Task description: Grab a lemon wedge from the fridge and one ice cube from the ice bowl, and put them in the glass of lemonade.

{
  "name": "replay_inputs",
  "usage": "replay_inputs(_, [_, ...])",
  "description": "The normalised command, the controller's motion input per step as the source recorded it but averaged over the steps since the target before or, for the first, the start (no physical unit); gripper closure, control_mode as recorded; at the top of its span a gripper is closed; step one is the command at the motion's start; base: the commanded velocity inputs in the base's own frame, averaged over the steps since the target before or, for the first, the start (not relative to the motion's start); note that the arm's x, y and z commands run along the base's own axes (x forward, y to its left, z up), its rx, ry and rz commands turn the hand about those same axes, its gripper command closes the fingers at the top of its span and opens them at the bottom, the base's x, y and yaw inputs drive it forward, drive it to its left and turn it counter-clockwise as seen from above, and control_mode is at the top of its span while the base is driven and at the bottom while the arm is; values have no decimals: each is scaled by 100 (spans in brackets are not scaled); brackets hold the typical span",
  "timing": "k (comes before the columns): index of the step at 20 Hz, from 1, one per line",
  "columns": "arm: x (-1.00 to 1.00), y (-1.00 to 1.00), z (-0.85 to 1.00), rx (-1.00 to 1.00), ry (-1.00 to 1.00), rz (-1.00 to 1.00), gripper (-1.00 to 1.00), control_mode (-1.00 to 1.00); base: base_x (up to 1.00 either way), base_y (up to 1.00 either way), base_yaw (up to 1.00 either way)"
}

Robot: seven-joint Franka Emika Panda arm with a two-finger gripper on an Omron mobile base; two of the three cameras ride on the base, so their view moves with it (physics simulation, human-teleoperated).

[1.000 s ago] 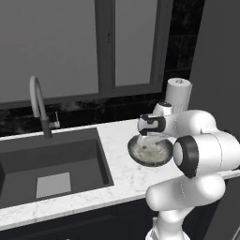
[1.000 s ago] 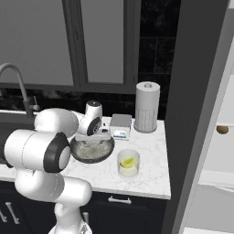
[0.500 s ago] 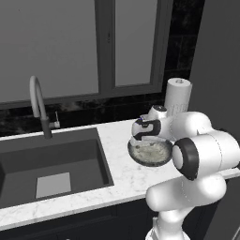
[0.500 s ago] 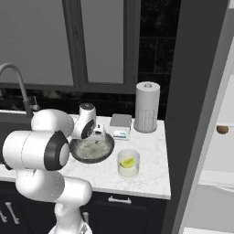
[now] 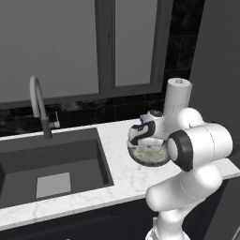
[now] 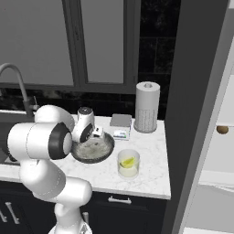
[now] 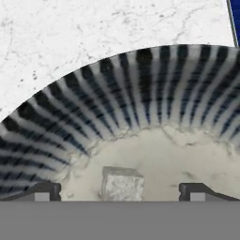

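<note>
My gripper [image 7: 121, 192] is open and hangs low inside the ice bowl [image 7: 140, 93], a wide bowl with a striped wall and a speckled whitish floor. One ice cube [image 7: 123, 184] lies between the two fingertips [image 7: 44, 191], untouched. From the base, the gripper [image 5: 140, 133] dips over the ice bowl [image 5: 149, 157] on the marble counter. The glass of lemonade [image 6: 128, 163] stands just right of the ice bowl [image 6: 93, 150], with the yellow lemon wedge [image 6: 128, 161] inside it. The fridge [image 6: 201, 114] stands open at the right.
A paper towel roll [image 6: 147, 106] and a small grey box [image 6: 120, 121] stand behind the bowl. The sink [image 5: 51, 164] with its faucet [image 5: 40, 105] lies to the left. A small brown item [image 6: 222, 130] sits on a fridge shelf.
The hand has sunk lower into the ice bowl and shifted slightly toward the sink. Its jaws stay open.
</note>
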Motion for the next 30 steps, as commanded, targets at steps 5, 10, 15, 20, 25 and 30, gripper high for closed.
replay_inputs(5, [3,-32,0,2,0,-2,-100,-100,0,0,0])
replay_inputs(10, [-1,-7,-12,0,0,0,-100,-100,0,0,0])
replay_inputs(15, [0,4,-5,0,0,0,-100,-100,0,0,0])
replay_inputs(20, [0,0,-6,0,0,-3,-100,-100,0,0,0])
replay_inputs(25, [-1,0,-18,0,0,0,-100,-100,0,0,0])
replay_inputs(30, [-2,0,-16,0,0,0,-100,-100,0,0,0])
